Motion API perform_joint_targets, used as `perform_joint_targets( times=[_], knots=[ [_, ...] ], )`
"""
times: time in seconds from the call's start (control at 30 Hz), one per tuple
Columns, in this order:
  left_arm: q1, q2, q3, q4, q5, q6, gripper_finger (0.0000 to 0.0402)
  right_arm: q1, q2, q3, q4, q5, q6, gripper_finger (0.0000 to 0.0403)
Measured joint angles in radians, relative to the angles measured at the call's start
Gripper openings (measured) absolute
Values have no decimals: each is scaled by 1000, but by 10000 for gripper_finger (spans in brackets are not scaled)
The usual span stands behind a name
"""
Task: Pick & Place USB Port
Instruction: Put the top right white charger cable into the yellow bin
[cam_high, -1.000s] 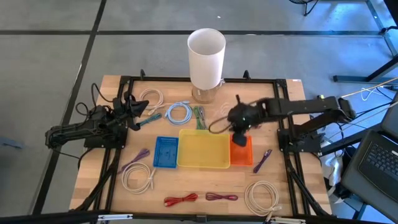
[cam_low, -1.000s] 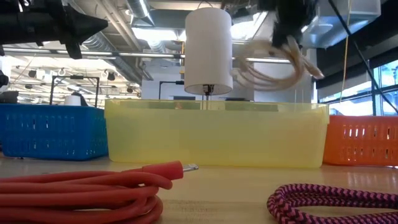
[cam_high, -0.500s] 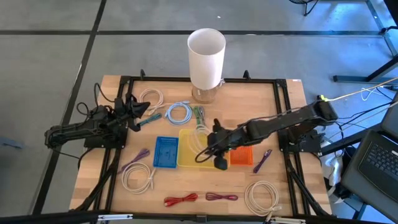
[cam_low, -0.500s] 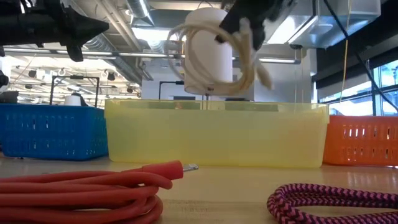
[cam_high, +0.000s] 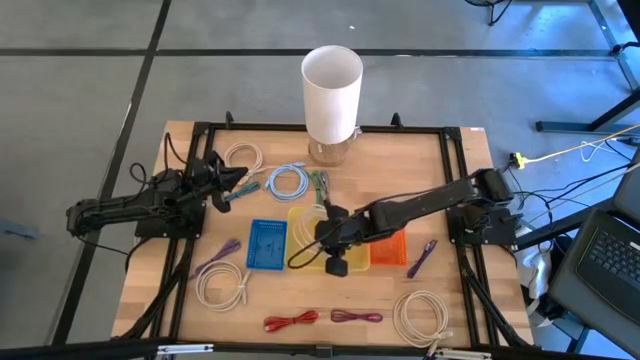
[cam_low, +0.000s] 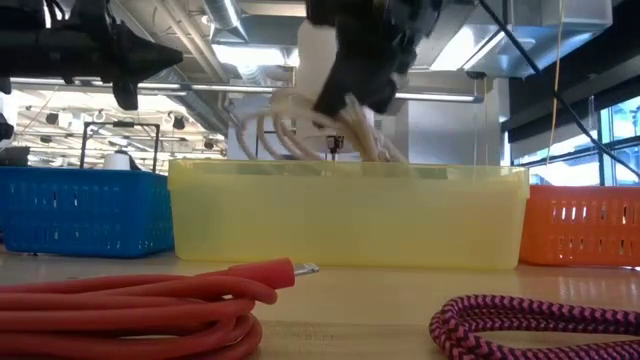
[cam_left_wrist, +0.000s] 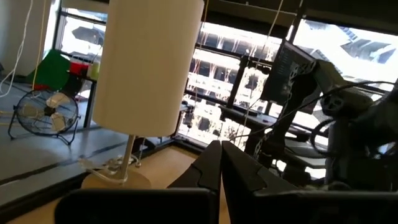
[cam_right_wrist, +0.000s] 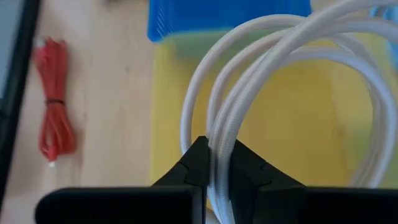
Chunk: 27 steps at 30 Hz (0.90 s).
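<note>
My right gripper (cam_right_wrist: 217, 163) is shut on a coiled white cable (cam_right_wrist: 292, 68) over the yellow bin (cam_high: 352, 262) at the table's middle. In the low view the gripper (cam_low: 352, 95) stands just above the bin's far rim, and the coil (cam_low: 290, 135) hangs from it down to the rim of the yellow bin (cam_low: 350, 215). The coil's lowest part is hidden behind the bin wall. My left gripper (cam_high: 238, 180) waits shut at the table's left, holding nothing; its fingers (cam_left_wrist: 211, 168) point level across the table. My right gripper pinches several strands of the coil together (cam_right_wrist: 219, 146) between its two fingers, at one side of the loop. The fingers slant down from the table's right. The coil hangs below and ahead of them over the yellow bin; whether it touches the bin's floor I cannot tell.
A blue bin (cam_high: 267, 243) and an orange bin (cam_high: 392, 250) flank the yellow one. A tall white cylinder (cam_high: 332, 90) stands at the far edge. Other coiled cables lie around: white (cam_high: 240, 155), light blue (cam_high: 288, 182), red (cam_high: 290, 320), white (cam_high: 422, 315), purple (cam_high: 422, 257).
My right gripper has carried the white coil from above the orange bin's far side toward the table's left and near edge and down. The coil, which hung high over the bins, now hangs at the yellow bin's rim.
</note>
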Motion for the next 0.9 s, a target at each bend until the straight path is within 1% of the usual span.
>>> perform_joint_targets(
  times=[0.13,0.33,0.47,0.7,0.77,0.9],
  knots=[
    [0,6,0,0,9,-3,5,0,37,0,-13,-17,67,33],
    [0,6,0,3,19,-3,5,-4,101,1,-18,-23,89,33],
    [0,6,0,3,34,-4,5,-11,143,1,-18,-60,98,33],
    [0,6,0,4,45,-6,6,-11,159,1,-20,-59,93,34],
    [0,6,0,4,45,-6,6,-11,159,1,-20,-59,94,51],
    [0,6,0,4,45,-6,6,-11,159,1,-21,-60,90,112]
  ],
)
